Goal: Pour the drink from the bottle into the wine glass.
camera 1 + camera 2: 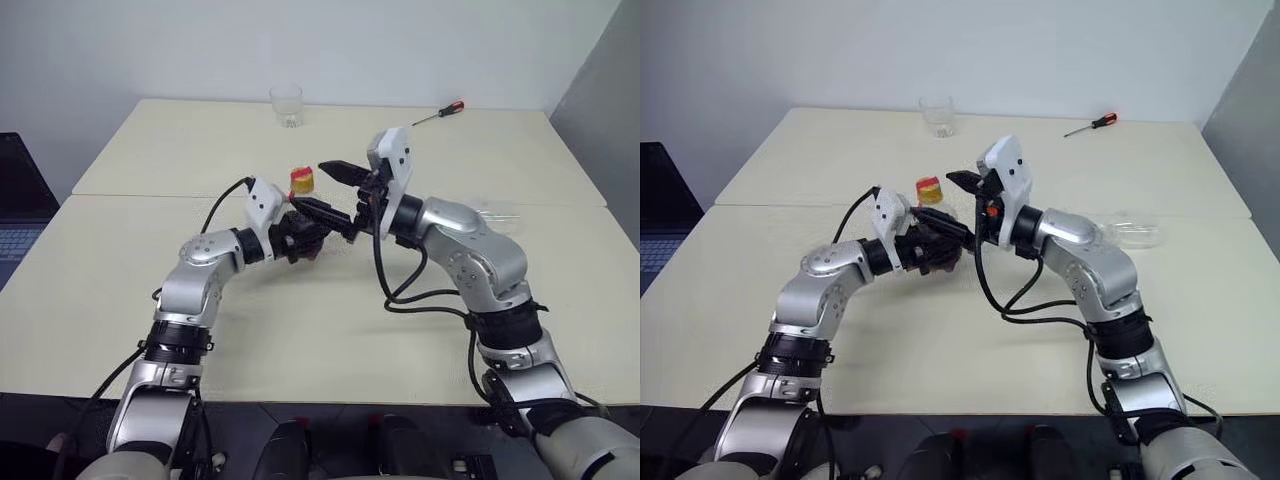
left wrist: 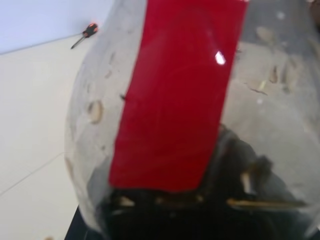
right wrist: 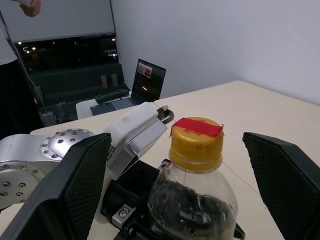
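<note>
The bottle (image 1: 300,226), small and clear with a red label and a yellow cap (image 3: 196,145), is held upright above the table's middle. My left gripper (image 1: 298,238) is shut on its body. The lower body looks dark, and I cannot separate the drink from the black fingers behind it. My right gripper (image 1: 334,193) is open and level. One finger stands on each side of the cap without touching it. A clear glass thing, seemingly the wine glass (image 1: 1132,232), lies on the table to the right, partly hidden behind my right arm.
A short clear tumbler (image 1: 286,105) stands near the table's far edge. A red-handled screwdriver (image 1: 441,112) lies at the far right. A laptop (image 1: 14,215) sits off the table's left side. A seam (image 1: 140,196) crosses between the two tabletops.
</note>
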`<control>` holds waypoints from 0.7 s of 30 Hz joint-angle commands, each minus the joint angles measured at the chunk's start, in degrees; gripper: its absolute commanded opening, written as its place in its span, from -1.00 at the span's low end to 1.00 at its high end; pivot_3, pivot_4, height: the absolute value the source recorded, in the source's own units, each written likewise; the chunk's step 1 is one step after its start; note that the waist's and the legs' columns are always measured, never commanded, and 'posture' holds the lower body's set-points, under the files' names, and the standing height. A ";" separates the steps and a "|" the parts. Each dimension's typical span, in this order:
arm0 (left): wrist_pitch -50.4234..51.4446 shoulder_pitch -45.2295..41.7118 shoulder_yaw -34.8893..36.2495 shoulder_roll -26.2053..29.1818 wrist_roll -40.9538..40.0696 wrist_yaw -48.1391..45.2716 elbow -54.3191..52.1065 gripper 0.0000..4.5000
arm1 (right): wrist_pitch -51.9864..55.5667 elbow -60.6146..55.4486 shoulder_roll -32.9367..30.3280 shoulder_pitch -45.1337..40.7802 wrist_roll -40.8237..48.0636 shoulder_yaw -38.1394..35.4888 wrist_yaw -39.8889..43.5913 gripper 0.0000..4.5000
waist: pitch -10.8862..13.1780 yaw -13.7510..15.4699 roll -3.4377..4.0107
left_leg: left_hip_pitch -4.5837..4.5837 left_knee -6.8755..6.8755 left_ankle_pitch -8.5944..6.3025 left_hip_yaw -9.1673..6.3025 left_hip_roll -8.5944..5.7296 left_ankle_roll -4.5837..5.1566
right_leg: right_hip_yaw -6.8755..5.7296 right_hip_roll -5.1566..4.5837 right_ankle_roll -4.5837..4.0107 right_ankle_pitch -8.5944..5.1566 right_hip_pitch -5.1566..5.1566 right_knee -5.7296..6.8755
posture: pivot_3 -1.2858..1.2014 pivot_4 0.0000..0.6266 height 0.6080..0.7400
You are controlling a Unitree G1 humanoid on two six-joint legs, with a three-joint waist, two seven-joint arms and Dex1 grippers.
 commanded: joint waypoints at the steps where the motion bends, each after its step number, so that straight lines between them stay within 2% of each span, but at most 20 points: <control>1: -1.78 -1.49 -0.56 0.25 -0.13 -1.76 -1.08 -0.13 | -0.55 1.13 0.88 -2.93 0.26 -1.49 0.66 1.00 | 0.00 -0.05 0.00 | 0.00 0.00 0.00 0.01 0.00 0.00 | 0.01 0.00 0.00 0.00 0.00 0.00 | 0.03 -0.52 1.00; 14: -4.27 -1.77 -1.29 0.13 0.89 -3.45 0.72 -0.13 | 2.08 3.35 3.00 -5.28 1.23 -4.25 -0.36 1.00 | 0.03 -0.07 0.04 | -0.02 0.00 0.00 0.02 0.01 0.00 | 0.03 -0.01 -0.01 0.00 -0.05 0.03 | 0.03 -0.52 1.00; 17: -4.73 -1.87 -1.47 0.11 0.96 -3.65 0.89 -0.13 | 2.59 3.80 3.62 -5.77 1.32 -4.77 -0.48 0.76 | 0.03 -0.03 0.04 | -0.02 -0.01 0.00 0.00 0.01 0.00 | 0.01 -0.01 -0.01 0.00 -0.05 0.02 | 0.03 -0.52 1.00; 21: -5.45 -2.56 -1.52 0.03 1.13 -3.76 2.21 -0.13 | 2.56 4.37 3.68 -6.03 1.16 -4.93 0.00 0.17 | 0.03 -0.04 0.04 | -0.03 -0.01 0.00 0.02 0.00 0.00 | 0.03 -0.01 -0.01 0.00 -0.05 0.01 | 0.03 -0.52 1.00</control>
